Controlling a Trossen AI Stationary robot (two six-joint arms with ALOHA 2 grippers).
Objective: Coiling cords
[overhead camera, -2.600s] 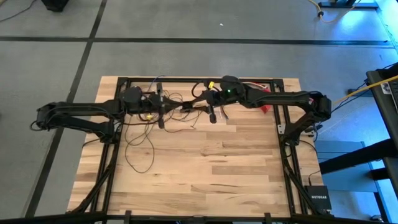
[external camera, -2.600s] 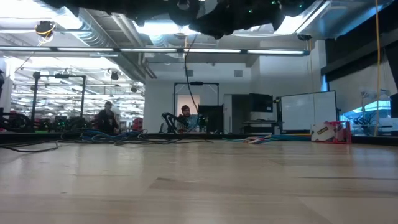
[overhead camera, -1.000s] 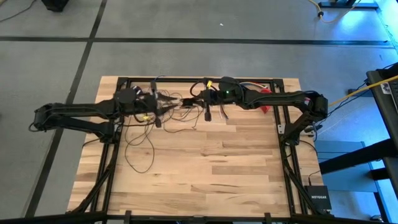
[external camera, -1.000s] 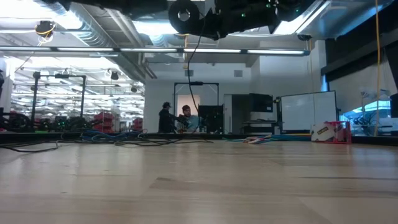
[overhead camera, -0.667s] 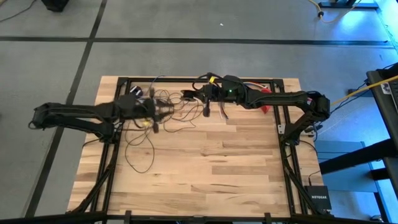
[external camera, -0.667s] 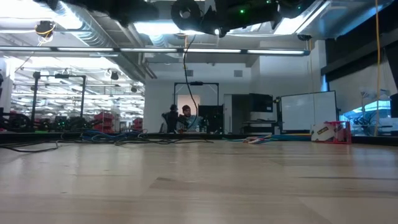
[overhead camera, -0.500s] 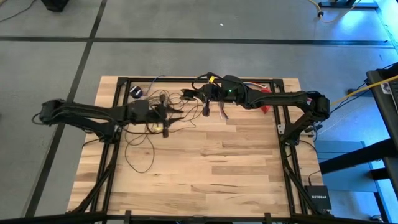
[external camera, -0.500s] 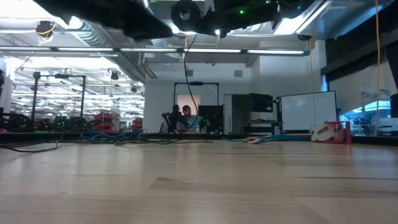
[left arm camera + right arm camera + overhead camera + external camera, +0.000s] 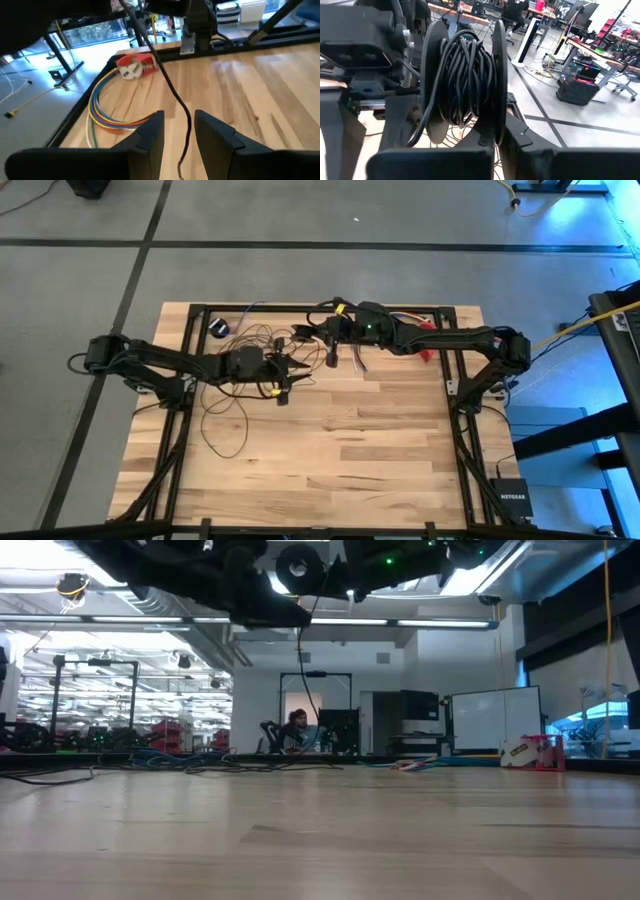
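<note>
While both arms reach toward the far middle of the bench (image 9: 330, 450), the right hand (image 9: 303, 333) sits above the far edge, fingers together, clamped on a black spool (image 9: 462, 82) wound with dark cord. From the low camera the spool (image 9: 298, 564) shows as a round disc up high, with one strand of the cords (image 9: 303, 650) hanging down from it. On the bench the cords (image 9: 225, 415) lie in loose tangled loops at the far left, a long loop trailing nearer, and a small dark round puck (image 9: 219, 328) near the far left corner. Left hand (image 9: 288, 366) is just left of the spool and slightly nearer; its fingers (image 9: 150, 140) stand partly apart with a strand of cord (image 9: 175, 95) running between them, contact cannot be told. Multicoloured wires (image 9: 107, 112) with a red piece (image 9: 132, 65) lie at the far right bench edge. A person (image 9: 296, 728) sits far back in the room.
</note>
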